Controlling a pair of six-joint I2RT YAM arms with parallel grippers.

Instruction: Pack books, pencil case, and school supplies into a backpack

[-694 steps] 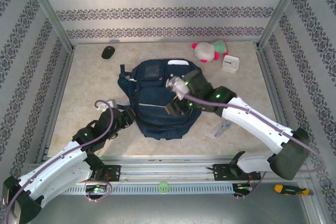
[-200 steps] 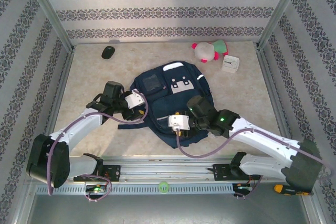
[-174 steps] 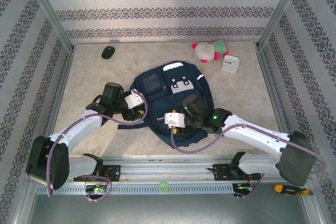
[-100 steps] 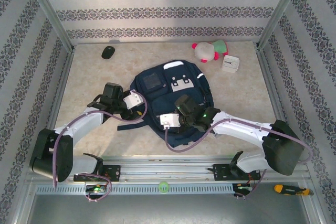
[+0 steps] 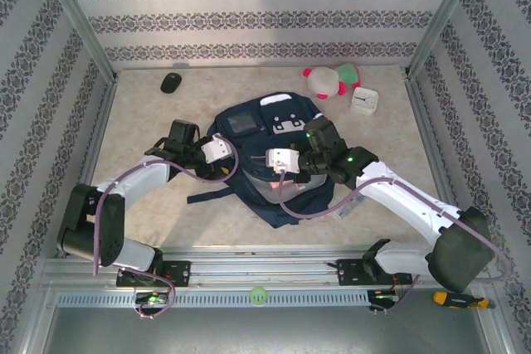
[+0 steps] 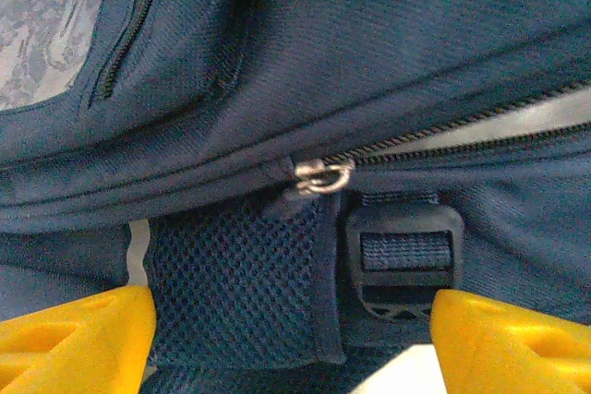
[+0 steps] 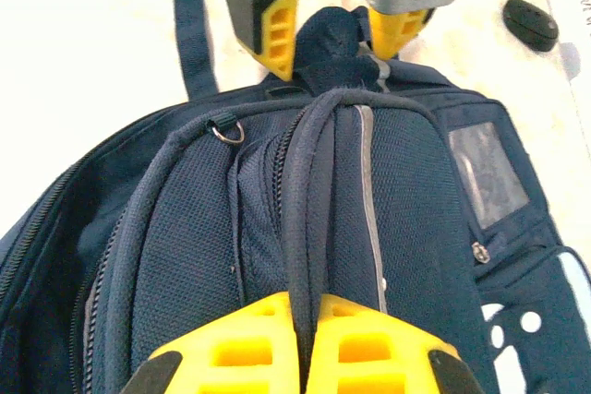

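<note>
The navy backpack (image 5: 249, 126) lies in the middle of the table, bunched up and partly lifted. My right gripper (image 7: 309, 343) is shut on a raised piped fold of the backpack (image 7: 319, 209) near its main zip; from above it sits over the bag's middle (image 5: 289, 170). My left gripper (image 6: 295, 343) stands open at the bag's left side, its yellow fingertips (image 6: 78, 339) either side of a mesh pocket (image 6: 231, 292) and a strap buckle (image 6: 404, 260), below a zip pull (image 6: 323, 175). The left gripper (image 7: 337, 34) also straddles the bag's left side. The books and pencil case are hidden.
A pink-and-white plush toy (image 5: 330, 80) and a white square clock (image 5: 363, 101) lie at the back right. A black mouse (image 5: 171, 82) lies at the back left. A slim packet (image 5: 348, 202) rests under my right forearm. Patterned walls close in three sides.
My right gripper shut on the backpack's fold and drew it up and towards the far side, bunching the bag. The left gripper stayed open and shifted farther along the bag's left side.
</note>
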